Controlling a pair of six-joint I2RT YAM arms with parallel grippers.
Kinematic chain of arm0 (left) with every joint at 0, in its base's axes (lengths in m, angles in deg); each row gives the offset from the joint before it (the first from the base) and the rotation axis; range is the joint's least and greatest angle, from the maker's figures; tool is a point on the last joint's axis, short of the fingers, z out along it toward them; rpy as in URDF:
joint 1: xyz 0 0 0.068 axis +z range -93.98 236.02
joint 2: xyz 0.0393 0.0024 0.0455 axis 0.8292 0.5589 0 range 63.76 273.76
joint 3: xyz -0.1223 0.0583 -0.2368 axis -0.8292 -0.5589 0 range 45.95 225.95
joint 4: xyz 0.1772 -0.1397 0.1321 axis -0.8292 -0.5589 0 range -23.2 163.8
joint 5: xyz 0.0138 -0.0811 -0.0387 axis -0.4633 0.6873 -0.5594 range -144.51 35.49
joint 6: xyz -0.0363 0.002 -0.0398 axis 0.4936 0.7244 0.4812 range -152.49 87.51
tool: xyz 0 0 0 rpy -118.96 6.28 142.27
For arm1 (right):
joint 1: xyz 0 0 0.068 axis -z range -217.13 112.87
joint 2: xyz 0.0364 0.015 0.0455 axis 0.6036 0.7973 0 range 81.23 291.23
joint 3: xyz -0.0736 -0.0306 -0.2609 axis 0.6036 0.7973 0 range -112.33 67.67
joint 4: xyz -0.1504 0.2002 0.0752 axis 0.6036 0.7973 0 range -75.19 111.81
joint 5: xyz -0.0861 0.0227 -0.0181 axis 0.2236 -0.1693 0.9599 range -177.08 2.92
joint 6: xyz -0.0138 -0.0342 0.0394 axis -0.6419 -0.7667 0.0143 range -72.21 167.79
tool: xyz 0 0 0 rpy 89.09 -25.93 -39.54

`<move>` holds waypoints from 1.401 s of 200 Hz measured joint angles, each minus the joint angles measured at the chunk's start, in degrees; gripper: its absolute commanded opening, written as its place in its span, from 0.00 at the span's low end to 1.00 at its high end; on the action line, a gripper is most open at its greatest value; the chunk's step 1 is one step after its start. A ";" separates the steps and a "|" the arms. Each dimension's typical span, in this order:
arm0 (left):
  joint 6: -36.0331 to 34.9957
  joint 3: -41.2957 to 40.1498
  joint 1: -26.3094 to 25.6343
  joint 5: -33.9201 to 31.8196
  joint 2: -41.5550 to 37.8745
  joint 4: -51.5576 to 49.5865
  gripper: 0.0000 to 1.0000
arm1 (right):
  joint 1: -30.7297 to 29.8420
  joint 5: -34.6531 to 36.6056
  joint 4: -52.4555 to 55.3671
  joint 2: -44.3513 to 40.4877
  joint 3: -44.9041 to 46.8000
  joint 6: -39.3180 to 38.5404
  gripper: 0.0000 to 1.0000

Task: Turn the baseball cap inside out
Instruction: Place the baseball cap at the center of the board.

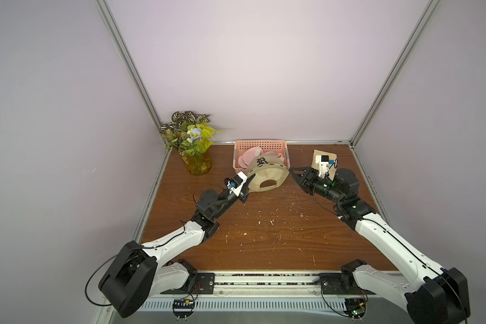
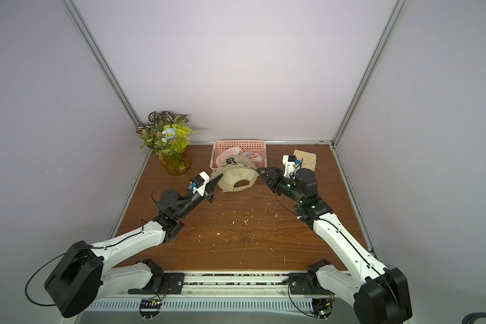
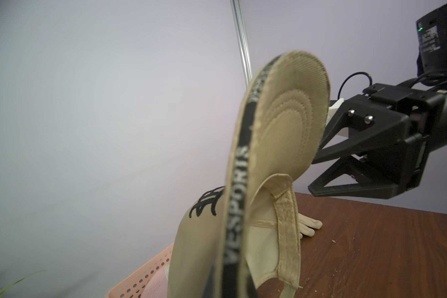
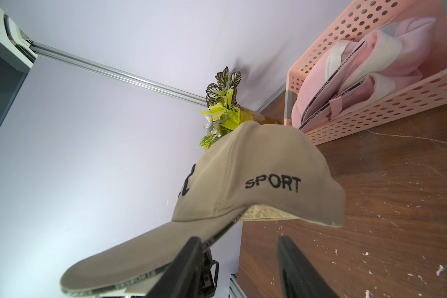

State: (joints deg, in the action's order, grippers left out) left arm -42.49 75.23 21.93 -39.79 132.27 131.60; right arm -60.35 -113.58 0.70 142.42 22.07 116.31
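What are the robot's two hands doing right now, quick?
Left gripper: shut on the brim of the baseball cap.
Right gripper: open, jaws apart at the brim's far end, gripping nothing.

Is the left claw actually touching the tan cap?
Touching. In both top views the left gripper is shut on the brim end of the cap.

Robot lab cell — aluminium-framed white walls [image 1: 250,70], scratched wooden tabletop [image 1: 264,246]
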 measured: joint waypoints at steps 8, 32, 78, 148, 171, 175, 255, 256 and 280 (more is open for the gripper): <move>-0.59 0.00 0.00 0.22 0.17 0.22 0.00 | 0.00 0.00 -0.42 -0.11 0.00 0.63 0.51; -1.75 -0.02 0.00 0.85 0.92 0.76 0.00 | 0.00 -0.04 -1.84 -0.11 0.07 2.05 0.50; -2.93 -0.20 0.00 1.79 2.23 1.31 0.00 | 0.00 -0.87 -2.97 0.07 0.42 3.39 0.51; -3.78 -0.20 0.00 1.27 3.76 1.81 0.00 | 0.00 -0.94 -3.67 0.39 1.68 3.85 0.58; -3.78 -0.20 0.00 0.85 3.76 1.99 0.00 | 0.00 -0.98 -4.26 0.83 2.67 3.96 0.55; -3.78 -0.20 0.00 0.85 3.76 1.99 0.00 | 0.00 -0.98 -4.46 1.01 2.84 4.00 0.55; -3.72 0.11 -0.20 3.32 4.33 1.97 0.00 | -0.04 -1.07 -7.28 4.46 3.67 4.57 0.53; -3.72 0.13 -0.22 3.37 4.35 1.97 0.00 | -0.04 -1.07 -7.32 4.50 3.67 4.57 0.52; -3.80 0.26 -0.66 4.26 4.76 1.95 0.00 | -0.02 -1.01 -7.93 5.42 3.72 5.07 0.39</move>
State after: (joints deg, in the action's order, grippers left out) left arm -46.29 75.49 21.28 -35.53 137.04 133.54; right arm -60.38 -114.58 -7.23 147.84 25.78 121.38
